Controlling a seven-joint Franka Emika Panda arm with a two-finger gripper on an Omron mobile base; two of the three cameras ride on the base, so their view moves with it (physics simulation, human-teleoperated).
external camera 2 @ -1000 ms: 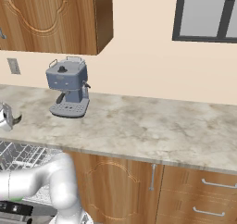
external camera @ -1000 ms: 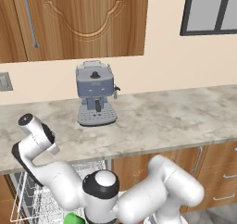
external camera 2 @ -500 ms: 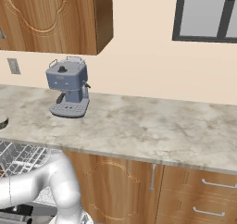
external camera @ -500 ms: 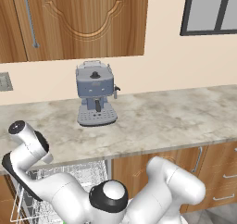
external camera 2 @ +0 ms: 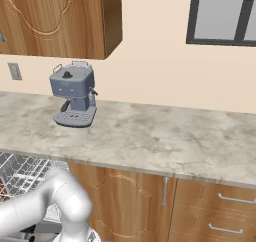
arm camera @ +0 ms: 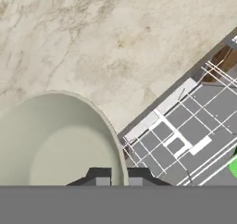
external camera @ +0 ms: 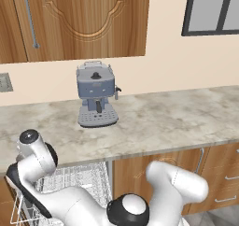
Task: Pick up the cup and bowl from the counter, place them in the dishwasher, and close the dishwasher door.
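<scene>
Counter (external camera: pixel 154 122), long beige marbled stone, running behind and to the right of the hand, plain and without lettering. Dishwasher (external camera: pixel 77 185), open, white wire rack (arm camera: pixel 185 135) lying below and just beside the hand. Coffee machine (external camera: pixel 96 99), grey, on the counter beyond the hand; no readable brand or label. Bowl (arm camera: pixel 55 140), grey-beige, its rim pinched between the fingertips of the gripper (arm camera: pixel 118 176), jaws closed thin on that rim, bowl held over the counter edge beside the rack. Cup (arm camera: pixel 233 166), green sliver at the hand view's far edge, over the rack. Arm bent low and leftward, elbow raised, wrist near the counter's front edge.
</scene>
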